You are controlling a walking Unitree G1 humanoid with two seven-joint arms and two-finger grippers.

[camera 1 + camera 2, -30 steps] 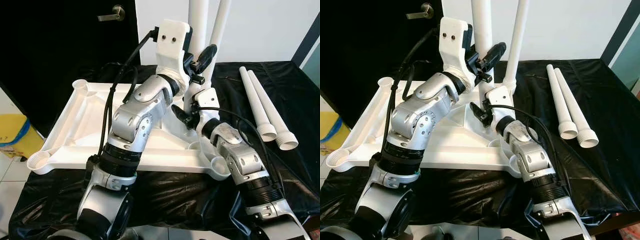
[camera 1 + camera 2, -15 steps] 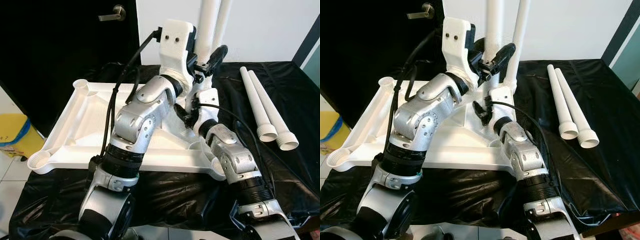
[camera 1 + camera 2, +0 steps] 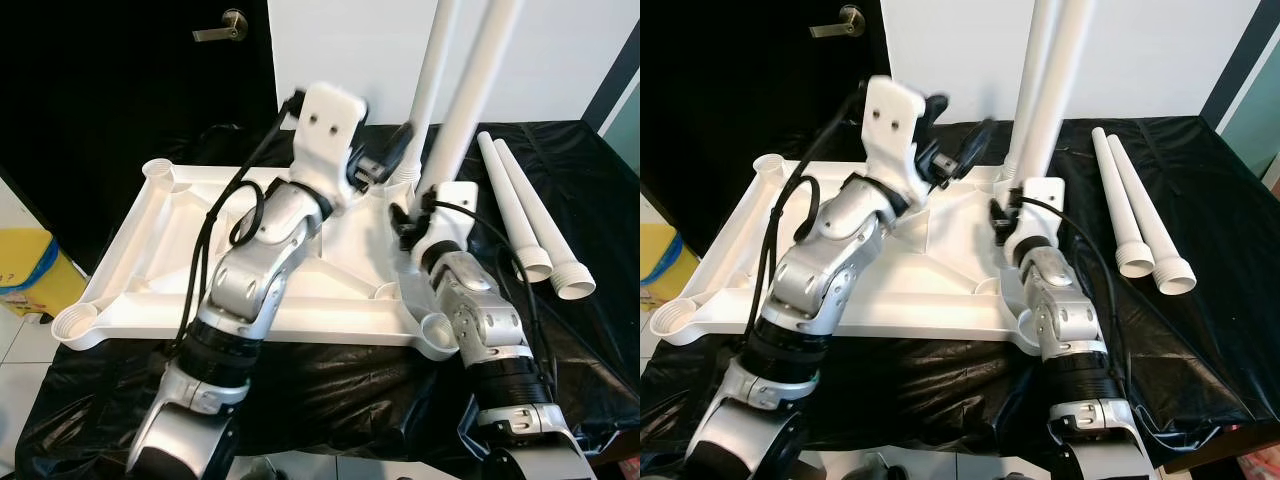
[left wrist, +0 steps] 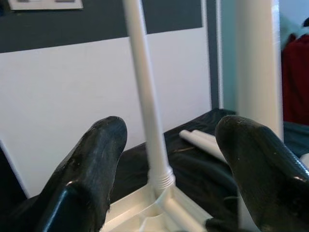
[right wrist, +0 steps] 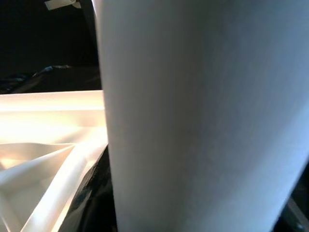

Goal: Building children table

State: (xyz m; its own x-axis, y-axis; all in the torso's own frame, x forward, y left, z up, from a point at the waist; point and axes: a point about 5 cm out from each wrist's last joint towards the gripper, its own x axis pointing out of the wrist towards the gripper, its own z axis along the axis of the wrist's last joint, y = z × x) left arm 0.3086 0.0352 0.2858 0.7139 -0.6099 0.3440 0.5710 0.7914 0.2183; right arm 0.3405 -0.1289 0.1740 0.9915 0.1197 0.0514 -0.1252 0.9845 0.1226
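My right gripper [image 3: 408,222] was clamped on a white leg [image 3: 478,88] that leaned up from the tabletop's [image 3: 170,262] right side, just beside a thinner leg [image 3: 432,75] already standing in the far right corner socket. My left gripper [image 4: 169,159] hung wide open above the tabletop — that far leg showed between its fingers [image 4: 91,164], untouched. The tabletop lay upside down on the black cloth [image 3: 600,200], its left edge overhanging, and two spare legs [image 3: 530,215] lay side by side on the right.
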